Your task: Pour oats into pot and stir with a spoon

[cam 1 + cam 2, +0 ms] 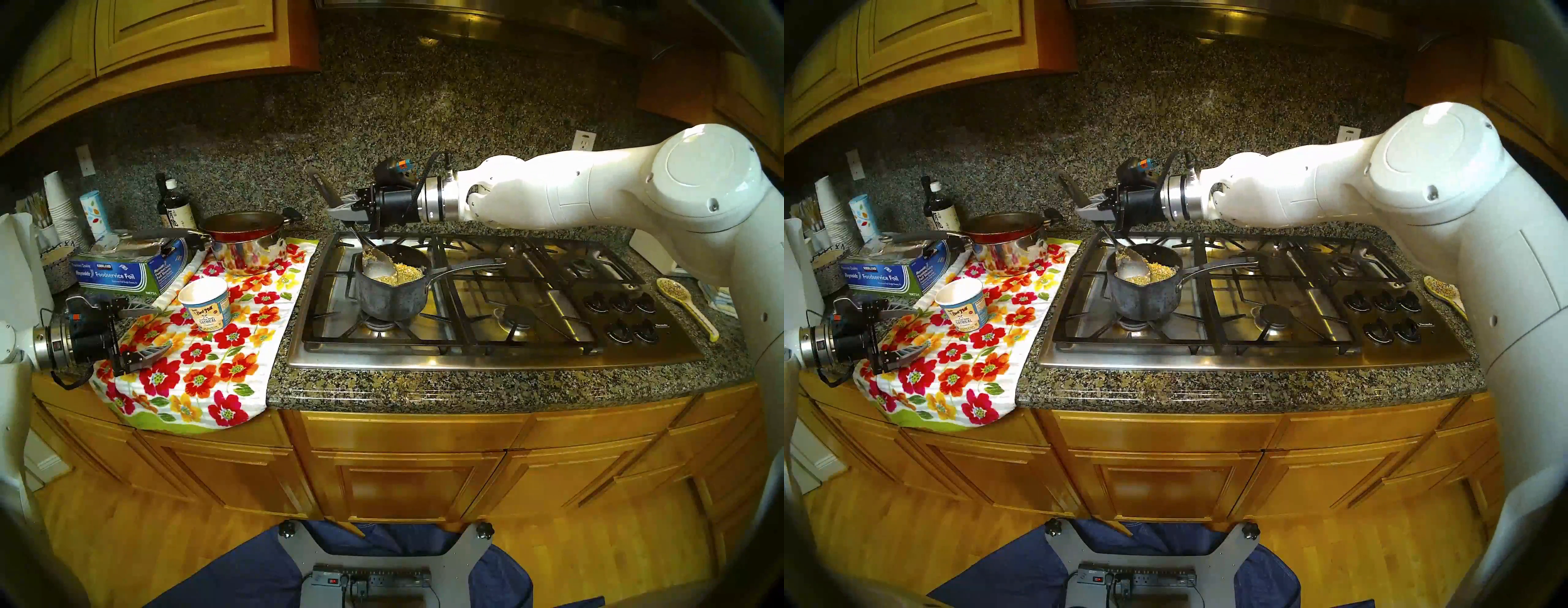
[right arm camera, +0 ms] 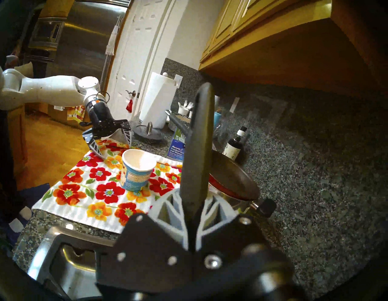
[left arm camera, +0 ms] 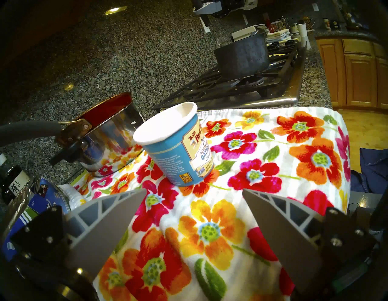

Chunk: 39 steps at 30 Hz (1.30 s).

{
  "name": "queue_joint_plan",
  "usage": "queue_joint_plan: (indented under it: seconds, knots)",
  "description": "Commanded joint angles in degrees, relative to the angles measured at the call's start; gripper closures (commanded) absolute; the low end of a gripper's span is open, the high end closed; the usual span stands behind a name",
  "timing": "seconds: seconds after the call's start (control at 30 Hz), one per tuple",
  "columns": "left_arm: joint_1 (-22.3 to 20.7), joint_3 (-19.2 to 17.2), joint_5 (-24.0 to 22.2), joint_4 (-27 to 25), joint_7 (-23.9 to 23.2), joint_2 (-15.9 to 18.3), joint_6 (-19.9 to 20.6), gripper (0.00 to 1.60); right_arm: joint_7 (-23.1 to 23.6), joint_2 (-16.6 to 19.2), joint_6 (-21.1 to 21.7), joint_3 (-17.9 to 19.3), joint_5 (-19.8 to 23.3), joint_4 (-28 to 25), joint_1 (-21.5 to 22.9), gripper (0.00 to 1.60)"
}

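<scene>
The dark grey pot [image 1: 392,297] [image 1: 1144,295] [image 3: 242,54] stands on the front left burner, its thin handle pointing right. Pale oats [image 1: 403,271] [image 1: 1157,271] lie inside it. The spoon [image 1: 377,265] [image 1: 1132,267] has its silver bowl in the pot among the oats, and its black handle [image 2: 198,147] rises up and left through my right gripper [image 1: 341,211] [image 1: 1090,211], which is shut on it above the pot's far left rim. The white and blue oatmeal cup [image 1: 206,305] [image 1: 964,306] [image 3: 176,145] [image 2: 137,172] stands upright on the floral towel. My left gripper [image 1: 148,333] [image 3: 194,201] hangs open left of the cup.
A floral towel [image 1: 203,361] covers the counter left of the cooktop [image 1: 488,305]. On its far end stands a steel pot with a red pan [image 1: 246,242] on top. A foil box [image 1: 127,271], bottles and paper cups crowd the far left. A speckled spoon rest [image 1: 685,303] lies right of the knobs.
</scene>
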Motion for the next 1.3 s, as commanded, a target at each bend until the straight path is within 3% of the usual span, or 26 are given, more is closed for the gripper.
queue_joint_plan:
  seconds: [0.0,0.23,0.5,0.67,0.9,1.27]
  knots:
    - [-0.91,-0.93,-1.15,-0.81,0.15,1.07,0.02,0.0,-1.26,-1.49,0.38,-0.03,0.29,6.41,-2.0,1.6]
    - [-0.91,-0.93,-1.16,-0.8,0.15,1.07,0.02,0.0,3.25,-0.73,1.01,-0.61,-0.08,12.29,-5.16,1.6]
    - [-0.9,-0.91,-1.05,-0.82,0.15,1.06,0.01,0.0,6.97,3.05,0.85,-1.62,-0.32,12.45,-5.23,1.6]
    - [-0.9,-0.91,-1.05,-0.82,0.15,1.06,0.01,0.0,9.04,5.3,0.12,-1.94,-0.02,10.15,-3.93,1.6]
    - [-0.91,-0.93,-1.17,-0.8,0.15,1.07,0.02,0.0,9.94,6.8,-1.91,-1.5,0.38,2.21,0.04,1.6]
    - [-0.89,-0.89,-0.96,-0.83,0.15,1.05,0.0,0.0,7.3,3.52,-3.1,1.15,1.05,-4.68,3.92,1.6]
